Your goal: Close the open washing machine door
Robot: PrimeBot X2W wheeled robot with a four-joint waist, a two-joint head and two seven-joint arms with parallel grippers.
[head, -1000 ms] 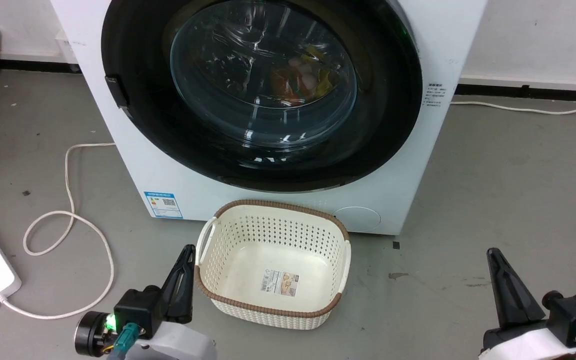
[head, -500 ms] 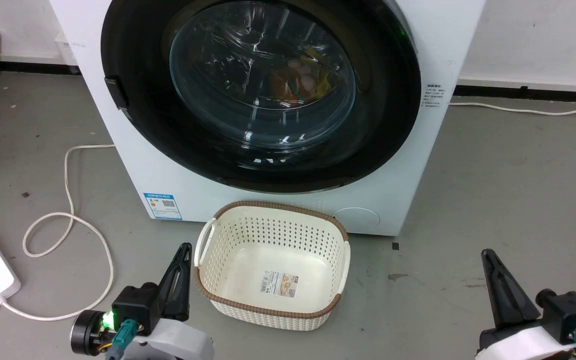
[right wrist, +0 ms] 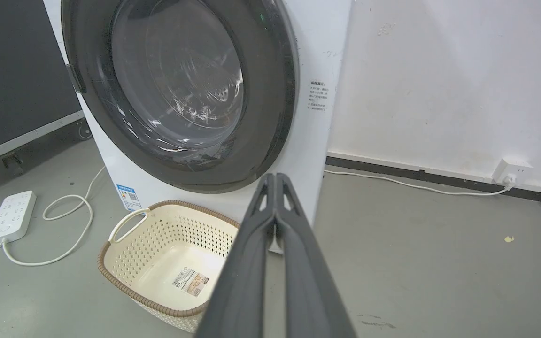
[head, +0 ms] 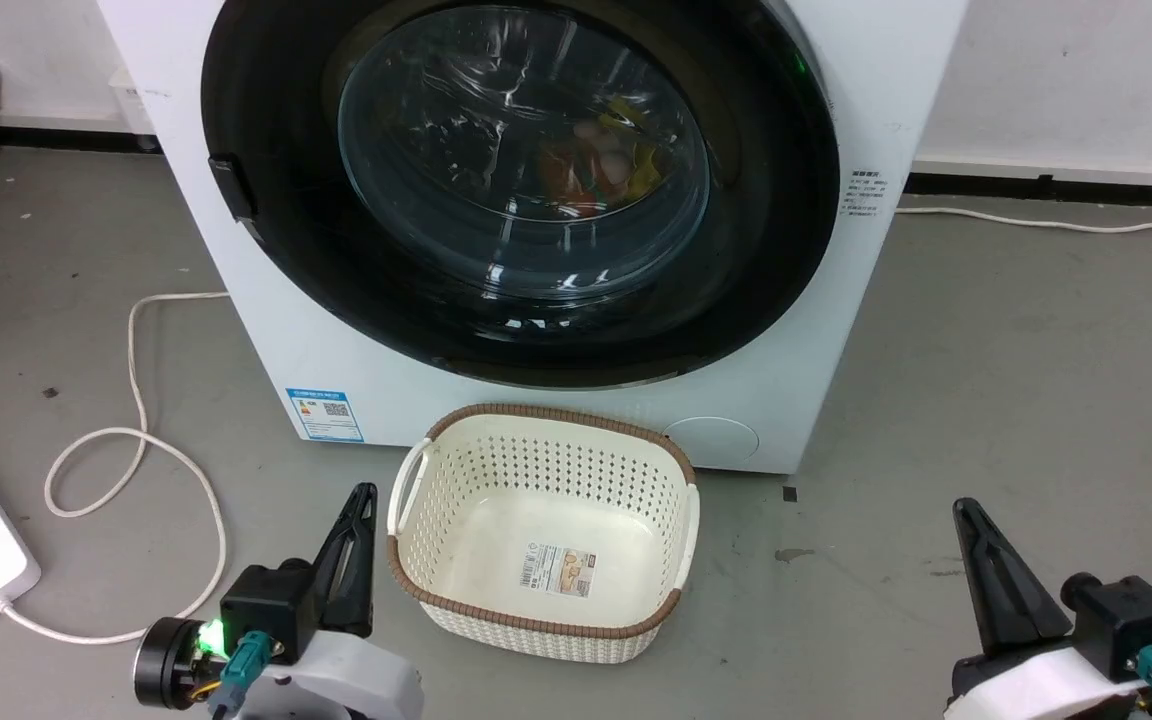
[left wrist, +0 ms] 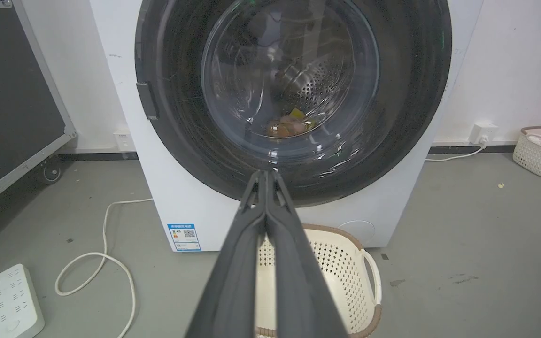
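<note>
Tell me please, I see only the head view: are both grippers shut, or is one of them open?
Observer: In the left wrist view the left gripper is shut, tips together, and it holds nothing.
Operator: And the right one?
Observer: The right gripper is also shut and empty, as its own wrist view shows.
Operator: Is there something to the right of the washing machine that I must avoid?
Observer: Yes. In the left wrist view a second basket, with some things in it, stands on the floor against the wall, well to the right of the machine.
</note>
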